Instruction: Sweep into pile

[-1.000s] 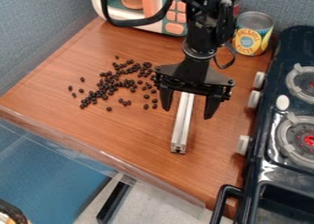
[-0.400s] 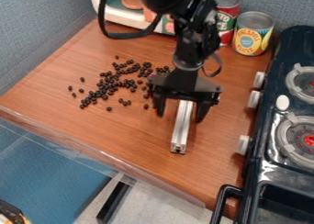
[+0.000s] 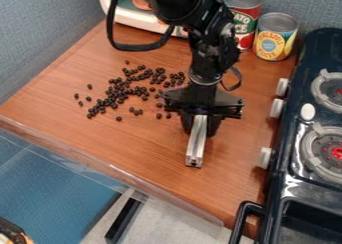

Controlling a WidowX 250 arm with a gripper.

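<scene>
You have the stove (image 3: 287, 180) along the right edge of the frame, two cans, one red (image 3: 246, 18) and one yellow (image 3: 273, 40), at the upper right, and a toy microwave (image 3: 125, 17) at the top, partly behind the arm. Your dark beans (image 3: 117, 92) lie scattered left of centre. Your gripper (image 3: 200, 133) points down near the centre, its fingers drawn in against both sides of the metal bar (image 3: 196, 150), holding its upper end.
</scene>
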